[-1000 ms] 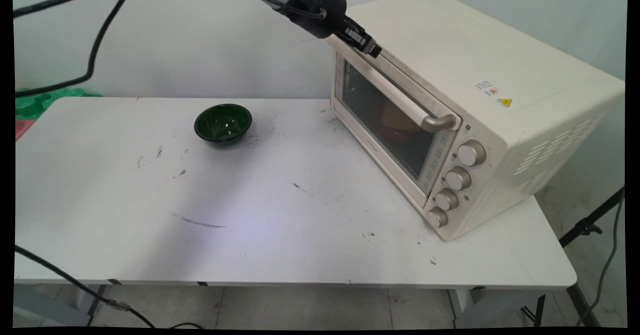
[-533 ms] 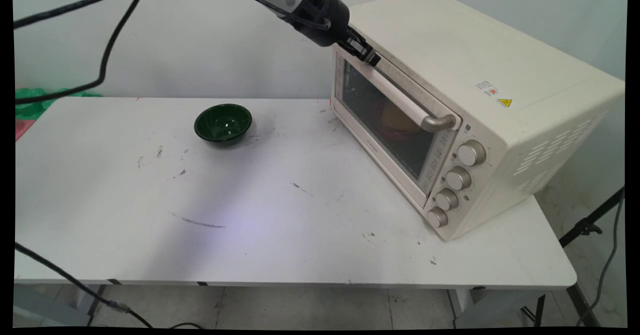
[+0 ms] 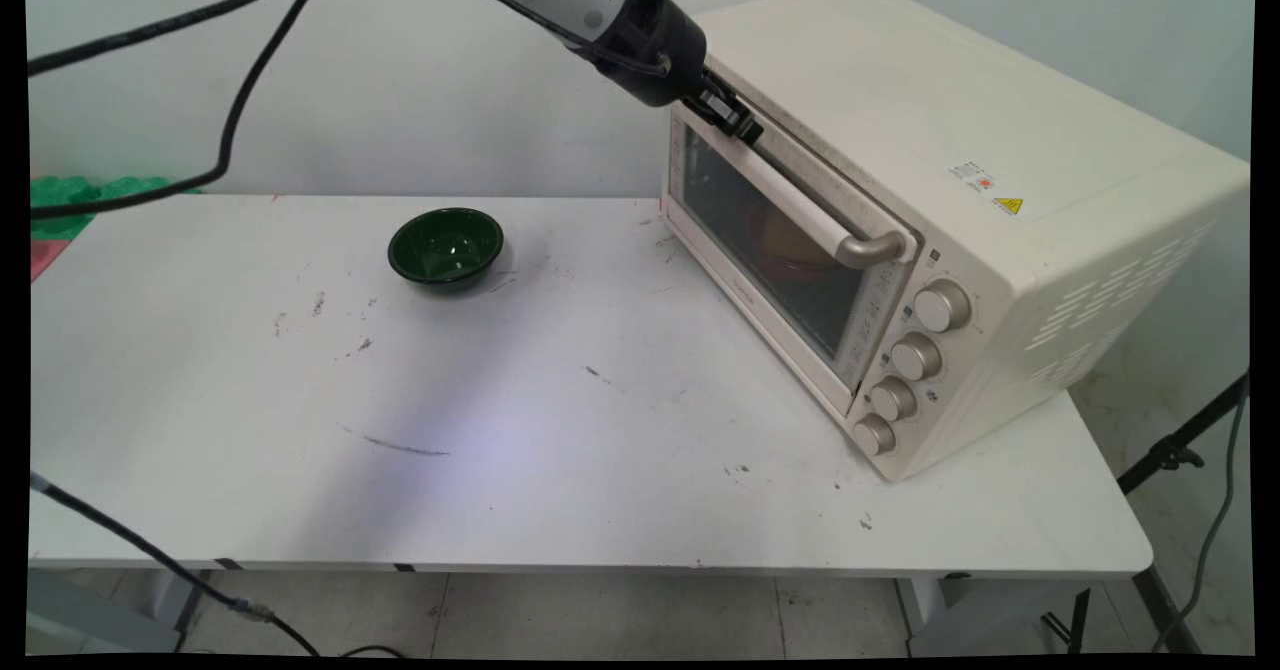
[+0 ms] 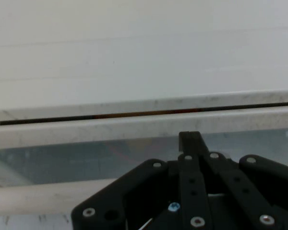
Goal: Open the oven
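Gripper [image 3: 742, 127] pressing at the far top corner of the oven door [image 3: 770, 240]

The black gripper, its fingers looking drawn together into one narrow tip in the hand view, is resting at the door's upper edge, just above the far end of the cream handle bar [image 3: 790, 195], whose long axis is running down to the right toward the near side. The boxy matte cream toaster oven [image 3: 950, 150] is sitting on the white table's [image 3: 600, 470] right; a glossy round dark-green bowl [image 3: 446, 246] is lying well apart to the left.
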`<state>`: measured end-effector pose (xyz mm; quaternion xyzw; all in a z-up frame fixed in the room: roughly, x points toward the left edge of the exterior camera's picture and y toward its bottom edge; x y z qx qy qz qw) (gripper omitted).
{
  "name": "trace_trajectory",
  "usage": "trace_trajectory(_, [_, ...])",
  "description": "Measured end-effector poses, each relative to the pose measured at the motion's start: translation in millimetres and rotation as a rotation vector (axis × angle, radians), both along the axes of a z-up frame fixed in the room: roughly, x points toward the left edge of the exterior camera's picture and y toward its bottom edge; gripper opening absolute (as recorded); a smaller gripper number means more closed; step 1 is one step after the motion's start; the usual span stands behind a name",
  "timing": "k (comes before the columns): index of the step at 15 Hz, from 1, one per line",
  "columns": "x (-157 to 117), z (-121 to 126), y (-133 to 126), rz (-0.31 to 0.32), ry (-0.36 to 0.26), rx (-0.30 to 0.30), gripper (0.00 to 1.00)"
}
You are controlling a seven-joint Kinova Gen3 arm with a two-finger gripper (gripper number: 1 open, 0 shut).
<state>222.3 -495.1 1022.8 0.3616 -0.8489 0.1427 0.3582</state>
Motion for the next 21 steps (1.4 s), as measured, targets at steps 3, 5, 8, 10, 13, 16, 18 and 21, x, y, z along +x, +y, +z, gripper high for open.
trace_trajectory(3, [1, -3, 3, 0.005, -0.008, 0.007, 0.0])
trace_trajectory(5, [3, -5, 6, 0.007, -0.012, 0.013, 0.0])
trace_trajectory(8, [6, -6, 12, 0.011, -0.016, 0.021, 0.0])
trace_trajectory(10, [11, -7, 17, 0.015, -0.02, 0.025, 0.0])
trace_trajectory(13, [18, -10, 25, 0.018, -0.027, 0.031, 0.0])
trace_trajectory(16, [26, -13, 33, 0.018, -0.036, 0.037, 0.0])
trace_trajectory(18, [33, -15, 38, 0.017, -0.041, 0.041, 0.0])
trace_trajectory(21, [40, -19, 43, 0.016, -0.049, 0.044, 0.0])
